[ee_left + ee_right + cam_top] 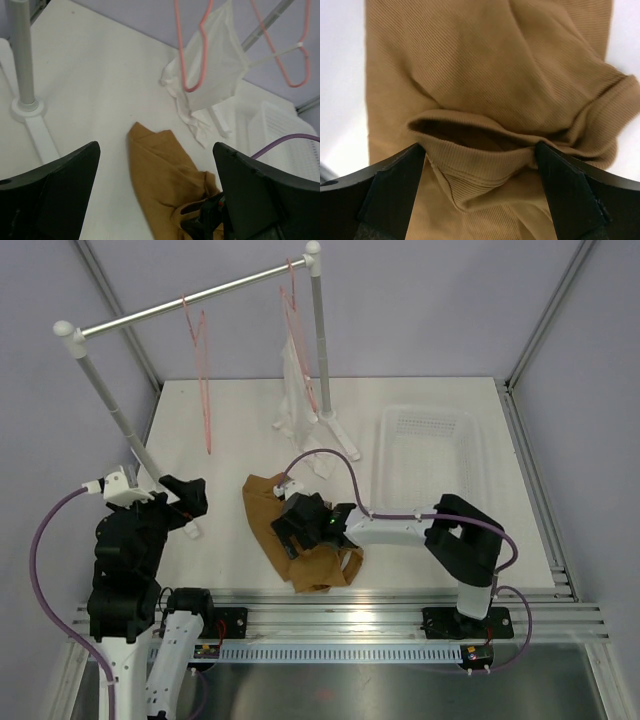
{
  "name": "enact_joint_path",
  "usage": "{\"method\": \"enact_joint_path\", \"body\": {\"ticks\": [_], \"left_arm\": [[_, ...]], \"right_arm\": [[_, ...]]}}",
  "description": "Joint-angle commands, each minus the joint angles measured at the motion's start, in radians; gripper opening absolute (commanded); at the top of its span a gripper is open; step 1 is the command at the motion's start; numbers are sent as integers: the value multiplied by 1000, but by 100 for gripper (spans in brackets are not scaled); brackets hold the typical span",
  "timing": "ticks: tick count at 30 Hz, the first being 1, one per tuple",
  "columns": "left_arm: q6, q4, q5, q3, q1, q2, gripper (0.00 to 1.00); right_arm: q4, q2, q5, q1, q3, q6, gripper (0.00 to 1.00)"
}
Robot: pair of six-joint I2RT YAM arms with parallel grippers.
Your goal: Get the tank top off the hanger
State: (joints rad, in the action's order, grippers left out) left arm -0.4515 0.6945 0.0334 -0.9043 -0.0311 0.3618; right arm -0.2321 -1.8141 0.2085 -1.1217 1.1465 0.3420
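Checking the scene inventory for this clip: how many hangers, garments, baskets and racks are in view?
Hangers: 2 (bare pink hanger, pink hanger with white cloth)
Garments: 2 (brown tank top on the table, white garment)
Baskets: 1 (white basket)
Racks: 1 (clothes rack)
Total: 6

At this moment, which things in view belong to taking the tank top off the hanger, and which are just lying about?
Part of the job:
- brown tank top, lying crumpled, off the hanger
- bare pink hanger
- right tool, open over the tank top

Just lying about:
- hung white garment
- white basket
- clothes rail
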Motion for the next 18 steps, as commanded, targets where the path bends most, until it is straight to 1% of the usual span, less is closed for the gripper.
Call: {"method": "enact_joint_path", "body": {"ticks": [1, 3, 4, 5, 6, 7, 8, 9, 10, 15, 16, 18], "left_arm": [[69, -15, 105, 62, 3, -11, 99], [68, -9, 117, 67, 3, -1, 99], [73, -16, 102, 62, 3, 3, 99], [76, -27, 74, 70, 3, 3, 99], [74, -38, 69, 76, 3, 6, 99], [74, -35, 60, 74, 3, 12, 99], [74, -29, 57, 73, 5, 17, 99], [73, -21, 60, 73, 3, 17, 99], [71, -21, 62, 74, 3, 17, 99], [66, -21, 76, 77, 3, -7, 99], [65, -21, 79, 79, 3, -15, 99], [63, -23, 80, 81, 3, -21, 99]], "right_arm": [[-39, -92, 140, -50, 100, -43, 100], [-58, -146, 155, -61, 114, -43, 99], [-56, -158, 143, -61, 113, -46, 97], [-53, -180, 129, -61, 108, -49, 92], [-52, -191, 108, -61, 107, -47, 83], [-62, -195, 104, -61, 108, -44, 50], [-70, -192, 103, -61, 108, -32, 35], [-75, -179, 101, -61, 108, -28, 16], [-75, -160, 103, -66, 99, -26, 0], [-87, 115, 124, -67, 70, -34, 0], [-99, 213, 134, -67, 67, -40, 0], [-122, 303, 191, -67, 79, -54, 0]]}}
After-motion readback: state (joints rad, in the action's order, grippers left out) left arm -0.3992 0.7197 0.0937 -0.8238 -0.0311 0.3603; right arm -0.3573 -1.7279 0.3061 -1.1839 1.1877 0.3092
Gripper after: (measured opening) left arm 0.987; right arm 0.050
